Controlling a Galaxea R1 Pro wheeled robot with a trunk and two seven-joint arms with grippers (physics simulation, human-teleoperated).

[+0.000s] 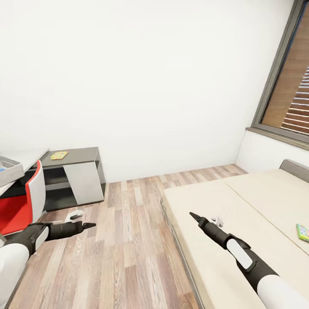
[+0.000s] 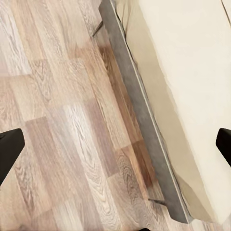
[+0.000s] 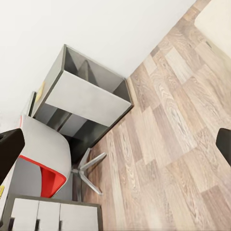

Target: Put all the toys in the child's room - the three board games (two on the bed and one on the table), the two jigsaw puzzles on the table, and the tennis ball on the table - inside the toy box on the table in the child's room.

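Note:
The bed (image 1: pixel 240 223), with a beige mattress and grey frame, fills the right side, and its edge (image 2: pixel 144 120) runs through the left wrist view. A colourful green board game (image 1: pixel 303 232) lies on it at the far right, partly cut off. At the far left the pale grey toy box (image 1: pixel 8 169) stands on the light table (image 1: pixel 28 156). A small yellow-green flat square, likely a jigsaw puzzle (image 1: pixel 59 155), lies on the dark grey cabinet (image 1: pixel 79 171). My left gripper (image 1: pixel 88 224) (image 2: pixel 115 147) hangs open over the floor. My right gripper (image 1: pixel 193 214) (image 3: pixel 115 144) is open above the mattress's near corner.
A red chair (image 1: pixel 25 201) (image 3: pixel 45 175) with a white star base (image 3: pixel 89 168) stands between the table and the cabinet (image 3: pixel 86 101). Wood-plank floor (image 1: pixel 124 240) runs between the cabinet and the bed. A window (image 1: pixel 292 94) is set in the right wall.

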